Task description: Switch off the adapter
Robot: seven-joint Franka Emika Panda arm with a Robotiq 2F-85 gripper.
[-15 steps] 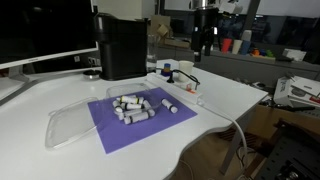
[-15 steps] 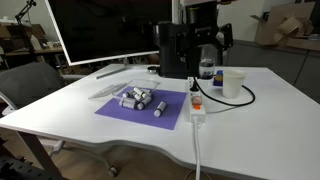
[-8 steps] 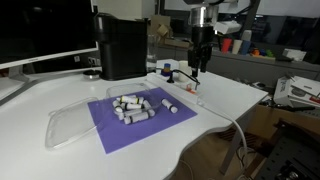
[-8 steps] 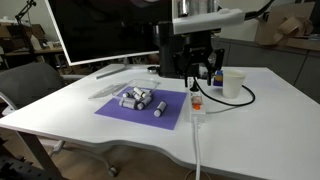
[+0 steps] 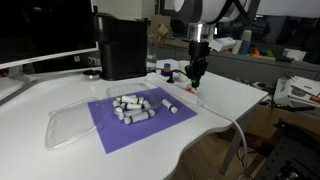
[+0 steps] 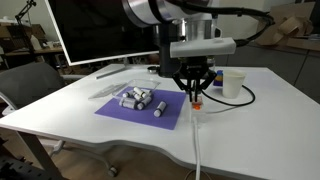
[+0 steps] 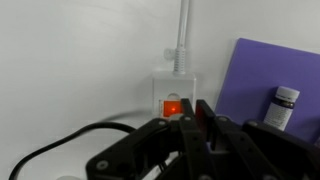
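Adapter (image 7: 176,84) is sitting beneath the gripper (image 7: 192,114), its fingers pressing together; landing off-centre, they're risking missing the glowing red switch (image 7: 172,106) and shoving the block sideways.

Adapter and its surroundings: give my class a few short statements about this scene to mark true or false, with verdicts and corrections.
1. The adapter has a switch that glows orange. True.
2. The claw is spread wide open. False: its fingers are together, just above the switch.
3. The cylinders lie on the mat. True.
4. The adapter sits on the mat. False: it sits on the white table, beside the mat.
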